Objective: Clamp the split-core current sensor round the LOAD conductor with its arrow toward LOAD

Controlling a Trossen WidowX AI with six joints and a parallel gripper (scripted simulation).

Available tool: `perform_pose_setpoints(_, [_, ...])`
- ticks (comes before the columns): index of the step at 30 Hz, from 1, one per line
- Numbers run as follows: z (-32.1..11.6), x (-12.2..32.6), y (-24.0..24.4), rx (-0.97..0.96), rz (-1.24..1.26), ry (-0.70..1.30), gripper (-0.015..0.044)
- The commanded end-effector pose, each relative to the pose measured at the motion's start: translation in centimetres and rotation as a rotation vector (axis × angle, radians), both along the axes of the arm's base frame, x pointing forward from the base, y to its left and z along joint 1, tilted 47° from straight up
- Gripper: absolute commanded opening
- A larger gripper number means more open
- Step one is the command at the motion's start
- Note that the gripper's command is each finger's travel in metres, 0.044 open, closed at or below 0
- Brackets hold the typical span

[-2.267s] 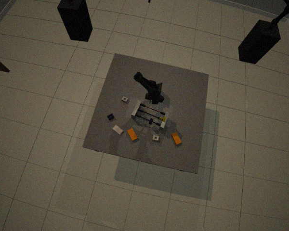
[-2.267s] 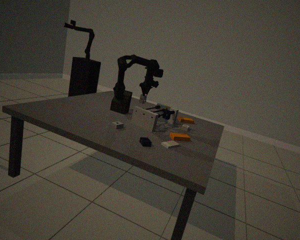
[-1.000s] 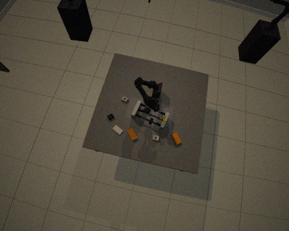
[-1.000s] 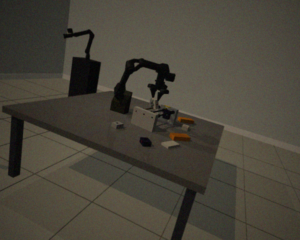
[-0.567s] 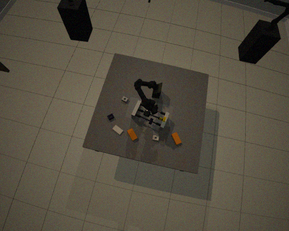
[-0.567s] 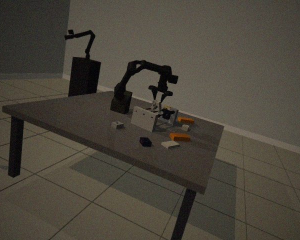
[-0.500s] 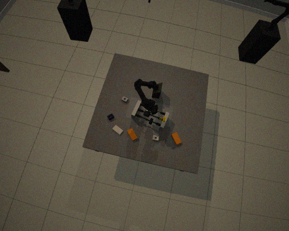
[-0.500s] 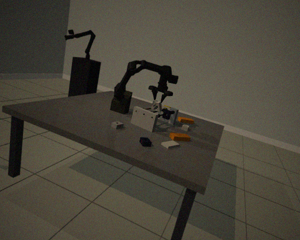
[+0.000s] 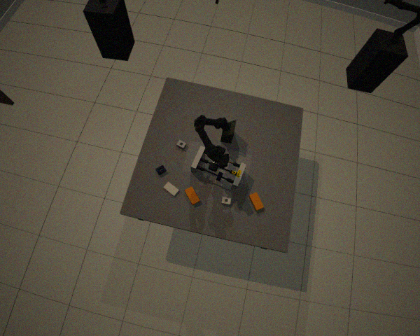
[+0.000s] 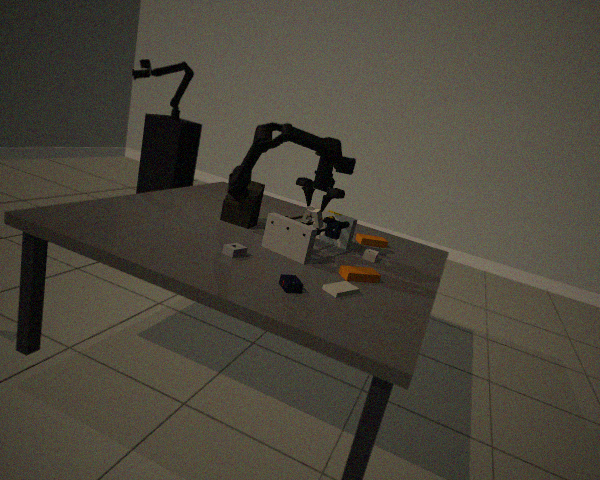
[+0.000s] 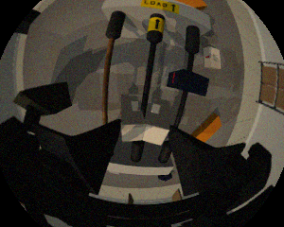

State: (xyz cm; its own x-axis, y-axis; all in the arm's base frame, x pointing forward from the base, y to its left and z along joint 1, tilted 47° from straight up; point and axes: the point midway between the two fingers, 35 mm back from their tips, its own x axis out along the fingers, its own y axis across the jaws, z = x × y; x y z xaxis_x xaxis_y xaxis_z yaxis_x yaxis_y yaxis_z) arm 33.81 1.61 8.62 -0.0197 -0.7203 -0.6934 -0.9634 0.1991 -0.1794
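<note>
My gripper (image 9: 214, 164) (image 10: 316, 208) (image 11: 145, 126) points down over the rack and is shut on the pale grey current sensor (image 10: 312, 216) (image 11: 145, 135). The LOAD conductor (image 11: 150, 71) is the middle black one, with a yellow arrow band (image 11: 155, 25) at its far end. It runs under or into the sensor, between two pale patches on the sensor's grey body. The yellow LOAD marker (image 9: 238, 173) (image 10: 334, 212) (image 11: 153, 5) is on the far end wall. Whether the sensor's jaws surround the conductor, their latch, and the sensor's arrow cannot be made out.
A brown conductor (image 11: 107, 78) runs left of LOAD. A black conductor on the right carries a dark blue block (image 9: 219, 176) (image 10: 335, 227) (image 11: 188, 82). The near end wall (image 9: 197, 157) (image 10: 289, 239) stands upright. Orange blocks (image 9: 192, 195) (image 9: 256, 201), white pieces and a dark block (image 9: 160, 169) (image 10: 290, 283) lie around the rack.
</note>
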Motion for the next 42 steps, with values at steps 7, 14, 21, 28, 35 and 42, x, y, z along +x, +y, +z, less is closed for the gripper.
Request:
perform_pose_setpoints(7, [-1.0, 0.0, -1.0, -0.002, 0.009, -0.001, 0.0])
perform_pose_setpoints(14, [-1.8, -0.1, -1.9, -0.003, 0.009, -0.001, 0.0])
perform_pose_setpoints(21, [-1.7, -0.1, -1.8, -0.001, 0.0, -0.001, 0.0])
perform_pose_setpoints(28, [-1.7, -0.1, -1.8, -0.001, 0.0, -0.001, 0.0])
perform_pose_setpoints(35, [-1.7, -0.1, -1.8, -0.001, 0.0, -0.001, 0.0])
perform_pose_setpoints(42, [-1.7, -0.1, -1.8, -0.001, 0.0, -0.001, 0.0])
